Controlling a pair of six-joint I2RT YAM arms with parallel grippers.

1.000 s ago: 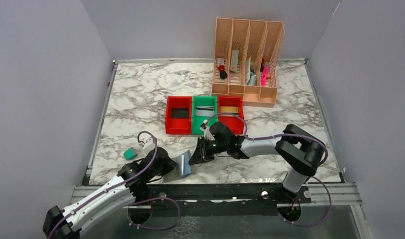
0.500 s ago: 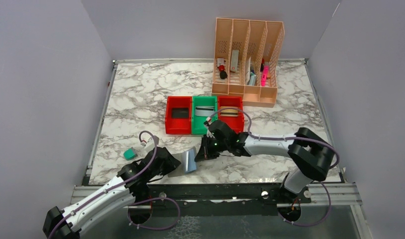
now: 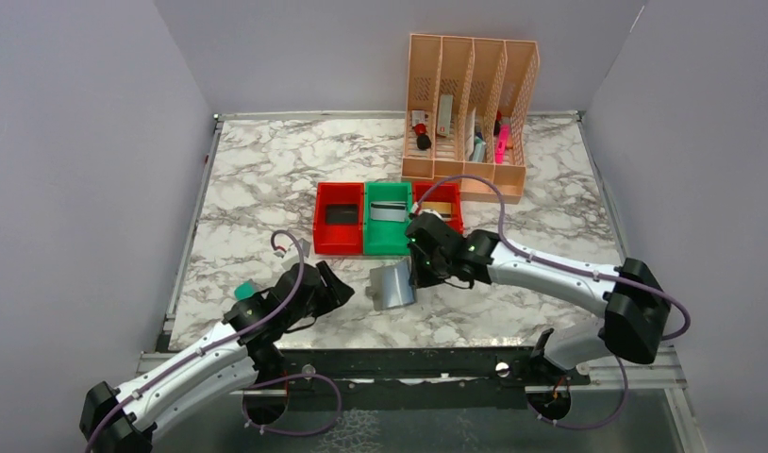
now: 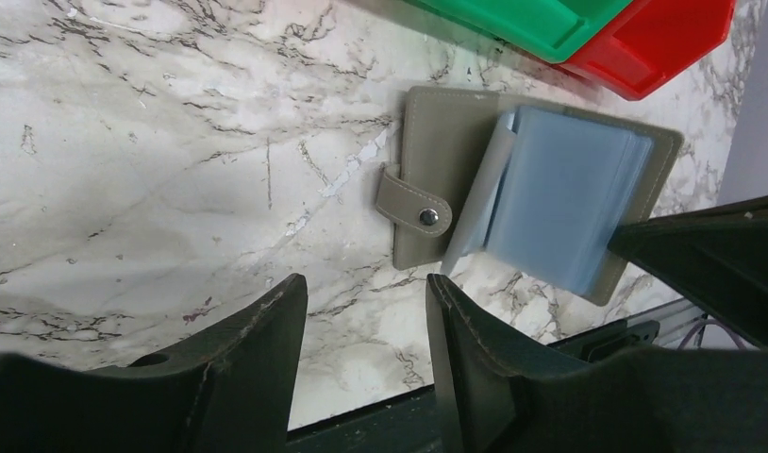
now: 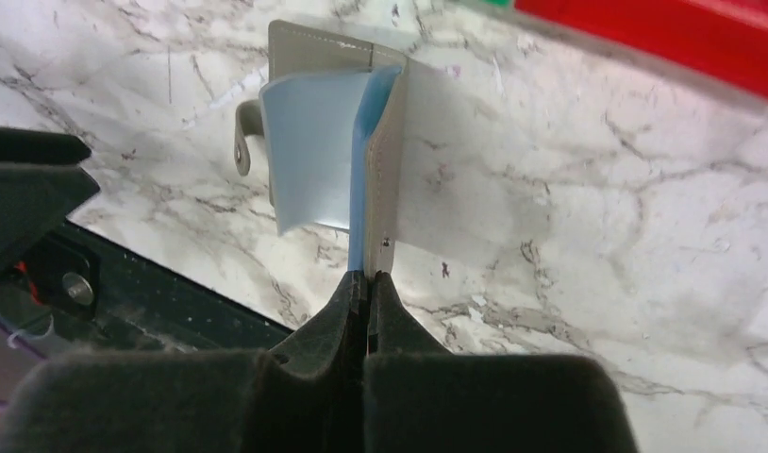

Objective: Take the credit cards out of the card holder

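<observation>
Near the front edge of the desk (image 3: 267, 189), the right pincer (image 5: 366, 279) grips the open card holder (image 3: 392, 285); the left pincer (image 4: 366, 288) gapes, released.

A white bench (image 3: 267, 179) with grey marble veining is carrying everything here. Three open bins are sitting side by side near its middle, touching one another: a red bin (image 3: 338, 247) on the left, a green bin (image 3: 387, 247) in the centre and a second red bin (image 3: 456, 219) on the right. Behind them, towards the far edge, a tall peach slotted organiser (image 3: 493, 184) is standing upright. The card holder (image 3: 392, 285) is lying open just in front of the green bin, with its grey cover against the marble and its blue-grey pockets lifting off it. A small teal block (image 3: 245, 291) is resting well apart, near the front left edge.
</observation>
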